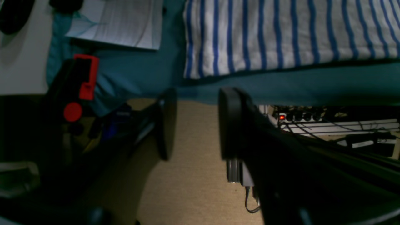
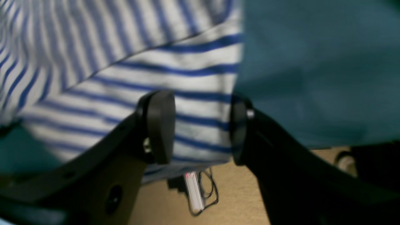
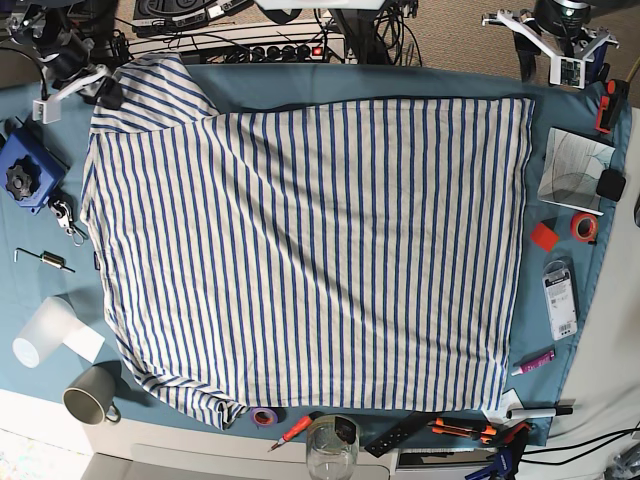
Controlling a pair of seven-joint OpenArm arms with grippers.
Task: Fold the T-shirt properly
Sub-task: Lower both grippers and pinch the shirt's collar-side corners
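Observation:
The T-shirt (image 3: 310, 250), white with thin blue stripes, lies spread flat over most of the teal cloth (image 3: 380, 85). One sleeve (image 3: 150, 90) points to the far left corner. My right gripper (image 3: 90, 88) hangs at that sleeve. In the right wrist view it (image 2: 199, 126) is open, and the sleeve's striped end (image 2: 200, 90) shows between its fingers at the table's edge. My left gripper (image 3: 563, 50) is off the far right corner. It (image 1: 197, 125) is open and empty above the floor, short of the shirt's corner (image 1: 265, 34).
On the left lie a blue knobbed block (image 3: 25, 170), a hex key (image 3: 40, 258), a white cup (image 3: 45, 330) and a mug (image 3: 90, 400). A glass (image 3: 333, 445) and tools line the front edge. A paper (image 3: 575, 165), orange tape (image 3: 583, 225) and a packet (image 3: 560, 290) lie right.

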